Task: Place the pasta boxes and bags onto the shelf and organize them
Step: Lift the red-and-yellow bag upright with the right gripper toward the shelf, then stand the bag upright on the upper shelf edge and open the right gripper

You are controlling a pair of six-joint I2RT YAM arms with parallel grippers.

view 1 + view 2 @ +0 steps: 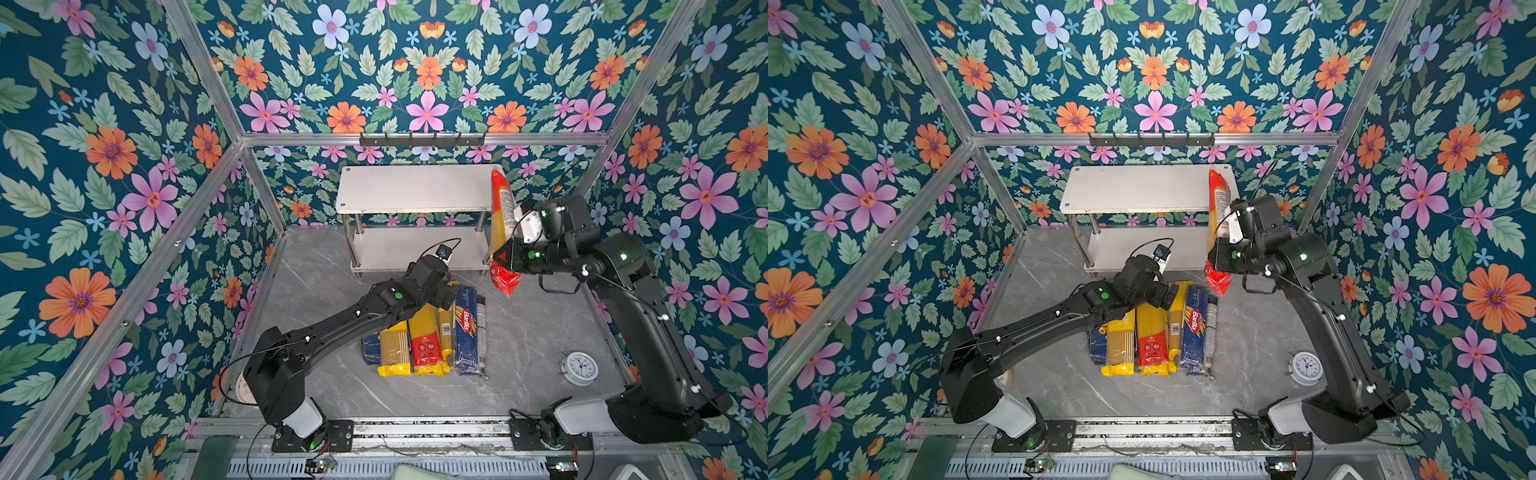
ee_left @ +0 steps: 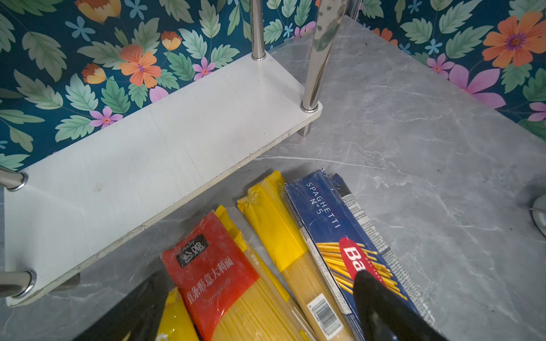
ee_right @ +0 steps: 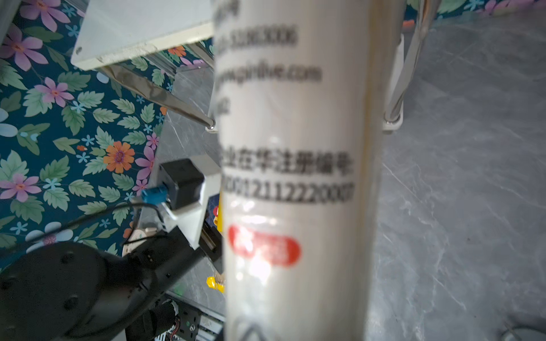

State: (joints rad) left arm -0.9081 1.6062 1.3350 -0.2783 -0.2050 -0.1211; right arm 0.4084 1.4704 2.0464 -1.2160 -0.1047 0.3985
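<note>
My right gripper point(image 1: 500, 259) is shut on a red spaghetti bag point(image 1: 501, 208), holding it nearly upright in the air at the right end of the white two-tier shelf point(image 1: 415, 189). The bag's label point(image 3: 295, 177) fills the middle of the right wrist view. Both shelf boards are bare. My left gripper point(image 1: 451, 295) hangs open over a pile on the table: a yellow bag point(image 1: 395, 349), a red bag point(image 2: 206, 265), another yellow bag point(image 2: 274, 230), the blue Barilla bag point(image 2: 325, 212) and a clear bag point(image 1: 481, 328). A dark blue pasta box point(image 1: 370, 349) peeks out under the pile's left side.
A white alarm clock point(image 1: 579, 368) stands on the grey table at the right. Another clock face point(image 1: 242, 388) shows behind the left arm's base. A black hook rail point(image 1: 422, 139) hangs above the shelf. Floral walls close in on three sides.
</note>
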